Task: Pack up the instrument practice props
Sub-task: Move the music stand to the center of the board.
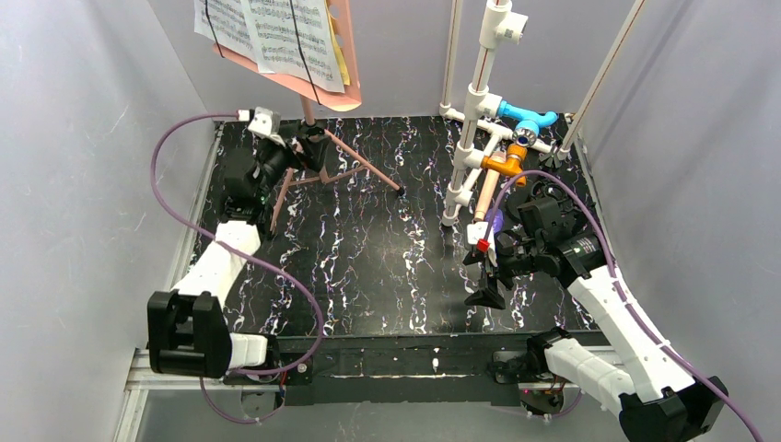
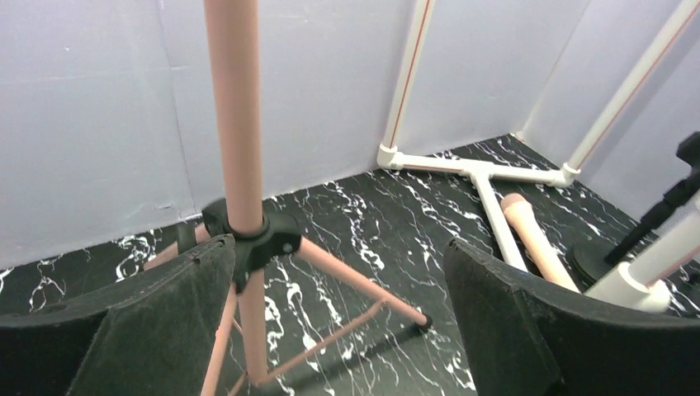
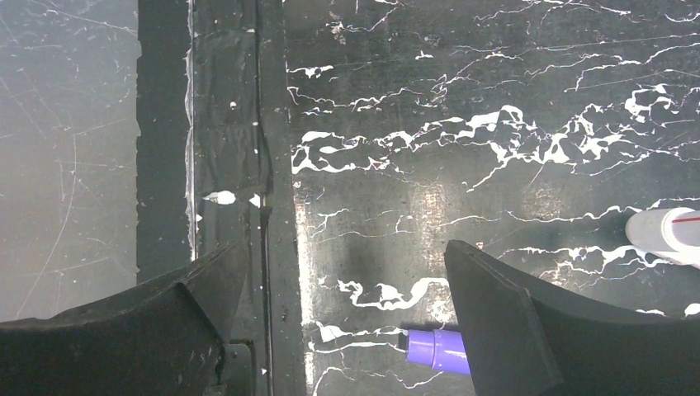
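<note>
**A:** Where is the left gripper (image 2: pixel 338 272)?

**B:** At the back left of the marbled black table (image 1: pixel 368 267), low down on the pink music stand (image 1: pixel 324 98). Its fingers (image 2: pixel 157 322) are spread wide, one on each side of the stand's pink pole (image 2: pixel 235 107). They sit level with the black hub (image 2: pixel 252 235) where the tripod legs (image 1: pixel 364 166) meet. Nothing is clamped.

**A:** Is it touching the stand?

**B:** In the wrist view the hub sits right at the edge of one pad, but I can't tell whether they meet. The other pad is well apart from the pole.

**A:** And the stand itself?

**B:** It is upright, with its legs splayed on the table. The printed music pages (image 1: pixel 276 37) rest on its tray at the top.

**A:** What about the right gripper (image 1: pixel 488 285)?

**B:** It is toward the front right, pointing down at the table near the front edge. Its fingers are also wide apart and they hold nothing.

**A:** Is anything close to it?

**B:** Its wrist camera shows the end of the purple microphone (image 3: pixel 433 348) on the table, just beside one finger. The rest is hidden behind that finger.

**A:** Are there other props?

**B:** The beige microphone (image 1: pixel 485 195) runs alongside a low pipe of the white pipe frame (image 1: pixel 479 101), near the purple one. I can't tell whether it lies flat or is propped.
</note>
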Available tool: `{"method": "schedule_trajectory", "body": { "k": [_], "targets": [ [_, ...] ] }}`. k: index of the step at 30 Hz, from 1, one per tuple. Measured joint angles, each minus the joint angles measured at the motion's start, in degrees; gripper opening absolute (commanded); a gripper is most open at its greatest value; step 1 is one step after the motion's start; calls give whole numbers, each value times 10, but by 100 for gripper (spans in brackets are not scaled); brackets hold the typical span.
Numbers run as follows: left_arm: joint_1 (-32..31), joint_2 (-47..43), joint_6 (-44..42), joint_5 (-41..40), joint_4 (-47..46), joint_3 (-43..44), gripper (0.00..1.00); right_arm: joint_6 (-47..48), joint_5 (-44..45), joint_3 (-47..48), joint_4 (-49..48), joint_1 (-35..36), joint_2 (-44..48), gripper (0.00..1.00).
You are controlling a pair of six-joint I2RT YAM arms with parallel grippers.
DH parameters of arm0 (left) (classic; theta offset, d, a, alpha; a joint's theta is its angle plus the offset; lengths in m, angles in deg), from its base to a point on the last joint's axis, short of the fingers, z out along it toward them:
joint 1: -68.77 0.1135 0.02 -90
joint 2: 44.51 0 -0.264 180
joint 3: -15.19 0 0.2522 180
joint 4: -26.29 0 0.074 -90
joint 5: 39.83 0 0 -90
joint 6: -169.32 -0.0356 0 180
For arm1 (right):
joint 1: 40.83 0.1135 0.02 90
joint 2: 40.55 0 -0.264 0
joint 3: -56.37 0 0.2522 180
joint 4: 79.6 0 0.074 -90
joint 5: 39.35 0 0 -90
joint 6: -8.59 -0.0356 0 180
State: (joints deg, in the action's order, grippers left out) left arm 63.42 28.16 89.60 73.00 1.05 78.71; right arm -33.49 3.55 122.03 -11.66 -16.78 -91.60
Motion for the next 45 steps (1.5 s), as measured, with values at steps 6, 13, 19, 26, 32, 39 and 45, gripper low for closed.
{"method": "schedule_trajectory", "body": {
  "k": [6, 13, 19, 26, 32, 39, 45],
  "targets": [
    [1, 91, 4, -7, -23, 66, 87, -1, -5, -3, 0, -1, 0, 98],
    [3, 161, 9, -27, -40, 110, 76, -2, -10, -5, -1, -5, 0, 98],
    [3, 194, 11, -34, -47, 148, 67, -2, -11, -12, -3, -7, -1, 98],
    [3, 229, 12, -29, -49, 195, 41, -2, -11, -12, -3, -12, -2, 98],
    [3, 238, -22, -5, -47, 208, 3, -2, -11, -12, -3, -16, -4, 98],
    [7, 237, -46, 12, -50, 204, 0, -3, -11, -12, -3, -20, -4, 99],
    [7, 203, -42, 14, -56, 163, 0, -5, -11, -12, -3, -24, -4, 98]
  ]
}}
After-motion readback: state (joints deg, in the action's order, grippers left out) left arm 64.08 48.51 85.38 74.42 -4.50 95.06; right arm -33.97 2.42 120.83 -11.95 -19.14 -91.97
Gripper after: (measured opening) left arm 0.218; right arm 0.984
